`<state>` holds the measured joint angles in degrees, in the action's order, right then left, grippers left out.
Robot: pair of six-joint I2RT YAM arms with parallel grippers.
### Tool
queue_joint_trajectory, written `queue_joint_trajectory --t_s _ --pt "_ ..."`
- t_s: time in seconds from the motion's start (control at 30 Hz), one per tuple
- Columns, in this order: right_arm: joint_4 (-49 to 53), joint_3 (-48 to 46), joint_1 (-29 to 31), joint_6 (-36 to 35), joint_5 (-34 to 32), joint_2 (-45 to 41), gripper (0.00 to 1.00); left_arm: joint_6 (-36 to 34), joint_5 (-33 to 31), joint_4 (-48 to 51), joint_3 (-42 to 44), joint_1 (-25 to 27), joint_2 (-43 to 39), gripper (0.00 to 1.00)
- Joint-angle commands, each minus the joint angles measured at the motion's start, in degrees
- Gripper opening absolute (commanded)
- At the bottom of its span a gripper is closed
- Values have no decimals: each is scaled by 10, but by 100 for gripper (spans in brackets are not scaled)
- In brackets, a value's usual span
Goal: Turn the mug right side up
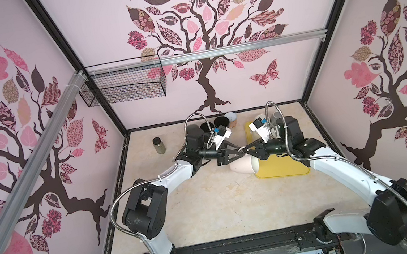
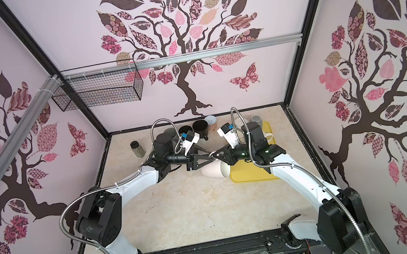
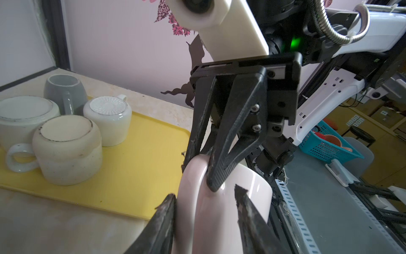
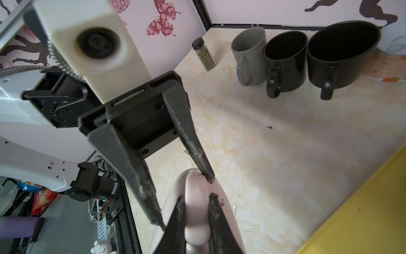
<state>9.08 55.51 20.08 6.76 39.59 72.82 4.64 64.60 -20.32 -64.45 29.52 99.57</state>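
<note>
Now right tool (image 4: 197,198) pinching mug handle (image 4: 196,184); left tool (image 3: 205,193) half-open astride it.

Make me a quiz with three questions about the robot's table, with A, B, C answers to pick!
1. Where does the yellow tray lie?
A) on the left side of the table
B) on the right side of the table
C) in the middle

2. What colour is the sideways mug?
A) pale pink
B) green
C) black

3. What is the right gripper doing?
A) standing wide open
B) clamping the mug's handle
C) lifting the tray

Answers:
1 B: both top views show it on the right.
2 A: the wrist views show it pink.
3 B: its fingers pinch the handle from both sides.
</note>
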Motion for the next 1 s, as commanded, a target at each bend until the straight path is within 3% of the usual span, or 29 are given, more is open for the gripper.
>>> queue_joint_trajectory --t_s 0.0,0.17,0.37,0.5,0.6,0.8,0.97 --pt "-2 33 1 6 -20 20 0 -6 -17 -11 3 -3 -11 50" --pt "39 75 10 -3 -68 69 0 -1 -68 2 23 -15 -28 54" --pt "142 172 56 -49 -202 171 0 3 -275 105 85 -35 -115 55" --pt "191 243 103 -76 -293 252 0 43 -404 188 128 -54 -175 56" --pt "227 301 127 -93 -329 315 0 75 -448 229 155 -71 -214 57" --pt "351 448 173 -135 -422 440 0 94 -475 263 199 -101 -281 58" --pt "460 591 201 -148 -451 548 0 94 -512 264 215 -109 -319 60"
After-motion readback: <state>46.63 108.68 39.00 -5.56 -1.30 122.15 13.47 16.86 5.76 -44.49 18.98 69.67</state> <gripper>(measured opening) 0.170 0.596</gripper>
